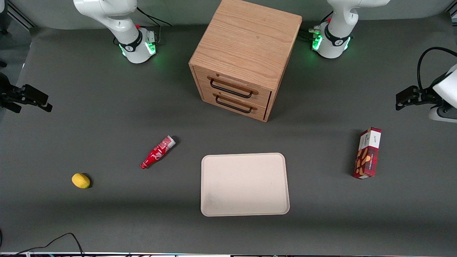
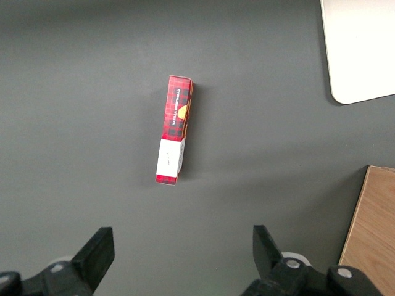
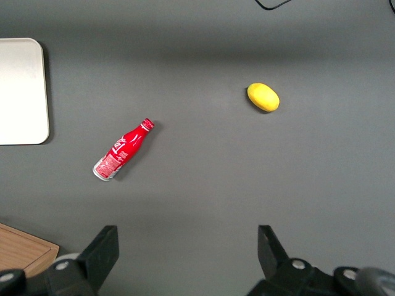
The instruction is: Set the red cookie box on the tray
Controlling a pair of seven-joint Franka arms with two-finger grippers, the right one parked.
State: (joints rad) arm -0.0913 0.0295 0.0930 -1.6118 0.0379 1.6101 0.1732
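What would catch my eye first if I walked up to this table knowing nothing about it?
Probably the wooden two-drawer cabinet, standing farther from the front camera than the pale, bare tray. Next, the red cookie box lying on the table toward the working arm's end, apart from the tray, with the open end effector hovering above the table near it. Toward the parked arm's end lie a small red bottle and a yellow lemon-like fruit.

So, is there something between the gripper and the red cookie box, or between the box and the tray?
Nothing visible: the open gripper hangs above the red cookie box, and only bare table separates it from the tray.
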